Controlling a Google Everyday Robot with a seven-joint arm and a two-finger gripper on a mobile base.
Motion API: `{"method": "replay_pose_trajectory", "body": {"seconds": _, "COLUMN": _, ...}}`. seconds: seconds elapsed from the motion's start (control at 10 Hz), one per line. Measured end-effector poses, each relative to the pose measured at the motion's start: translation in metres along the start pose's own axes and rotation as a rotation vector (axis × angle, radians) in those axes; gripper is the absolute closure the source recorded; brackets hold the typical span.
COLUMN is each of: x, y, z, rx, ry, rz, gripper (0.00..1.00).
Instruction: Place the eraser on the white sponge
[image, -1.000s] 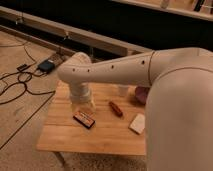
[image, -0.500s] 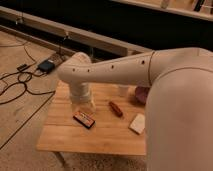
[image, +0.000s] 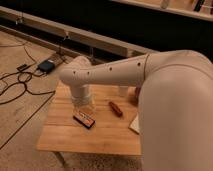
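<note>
Hand hanging just behind the eraser on the table.
The eraser is lying flat, striped face up, apart from the white sponge, which is sitting partly hidden by the arm; the fingers of the hand are apart.

1x eraser, 1x white sponge, 1x brn stick; gripper just behind eraser.

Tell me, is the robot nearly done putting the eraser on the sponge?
Nothing looks done yet: the eraser lies on the wooden table, apart from the white sponge. In hand: the gripper hangs just above the eraser. Left: grab it, carry it over, and set it on the sponge.
</note>
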Motion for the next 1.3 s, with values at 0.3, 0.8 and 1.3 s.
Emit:
{"method": "replay_pose_trajectory", "body": {"seconds": 0.3, "x": -0.017, "y": 0.003, "z": 0.037, "rx": -0.008, "ry": 0.02, "rz": -0.168, "gripper": 0.35}}
{"method": "replay_pose_trajectory", "body": {"seconds": 0.8, "x": -0.051, "y": -0.002, "z": 0.074, "rx": 0.045, "ry": 0.024, "rz": -0.331, "gripper": 0.35}}
{"method": "replay_pose_trajectory", "body": {"seconds": 1.3, "x": -0.052, "y": 0.009, "z": 0.102, "rx": 0.057, "ry": 0.065, "rz": -0.397, "gripper": 0.35}}
